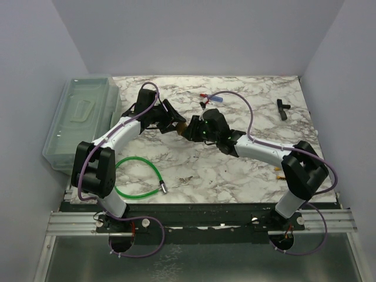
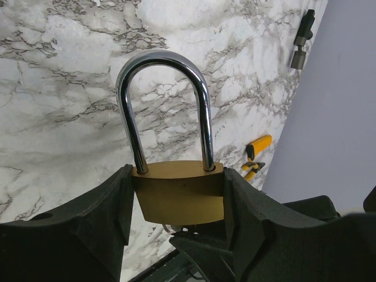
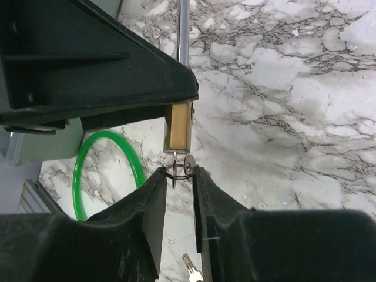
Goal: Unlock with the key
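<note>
Key (image 3: 188,161) at padlock (image 2: 178,192) bottom edge, pinched by right tool (image 3: 179,176); left tool (image 2: 176,202) clamping padlock.

No text, label, brand or number is legible anywhere.

The padlock (image 2: 178,192) sits between the left tool's (image 2: 176,202) fingers, the key (image 3: 181,166) directly beneath it in the right tool (image 3: 179,176).
</note>
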